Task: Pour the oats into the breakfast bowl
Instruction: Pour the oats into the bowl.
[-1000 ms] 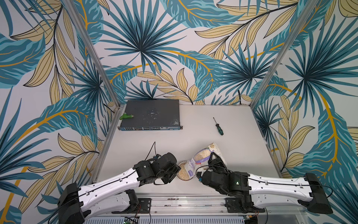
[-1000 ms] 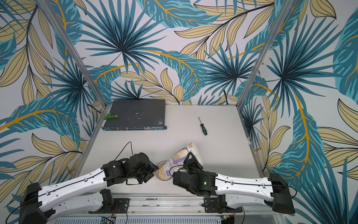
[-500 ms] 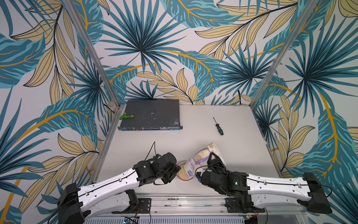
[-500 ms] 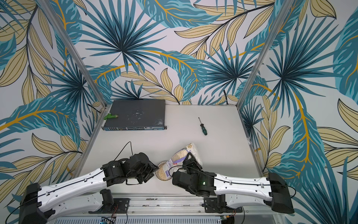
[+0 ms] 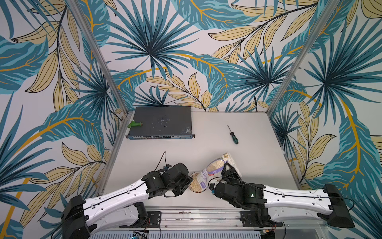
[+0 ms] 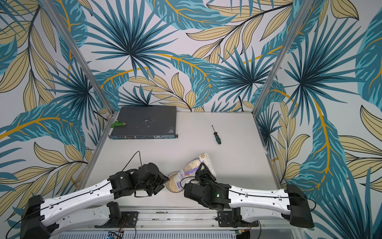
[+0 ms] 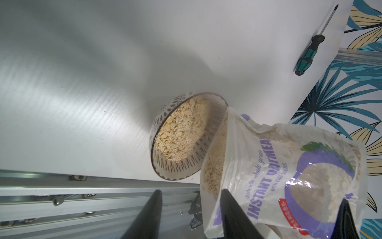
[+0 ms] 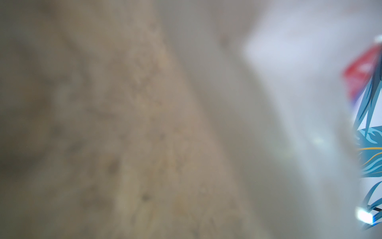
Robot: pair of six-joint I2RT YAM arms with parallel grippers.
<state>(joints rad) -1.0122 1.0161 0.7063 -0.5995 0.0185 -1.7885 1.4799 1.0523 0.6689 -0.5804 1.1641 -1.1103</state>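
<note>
Bowl (image 7: 165, 115) stands upright on the table and already holds a fair heap of oats (image 7: 182, 132). The bag (image 7: 279, 165) is tilted, its open mouth at the bowl's rim and loose flakes banked along its lower side toward the bowl. Right claw (image 5: 227, 171) is closed on the bag, on the part away from the bowl. Left claw (image 7: 191, 190) is half parted just beside the bowl, opposite the bag, holding nothing. Recommended: raise the bag's far end gradually, keep the mouth inside the rim, and stop before the heap crests. Spillage over the rim is the main risk.
</note>
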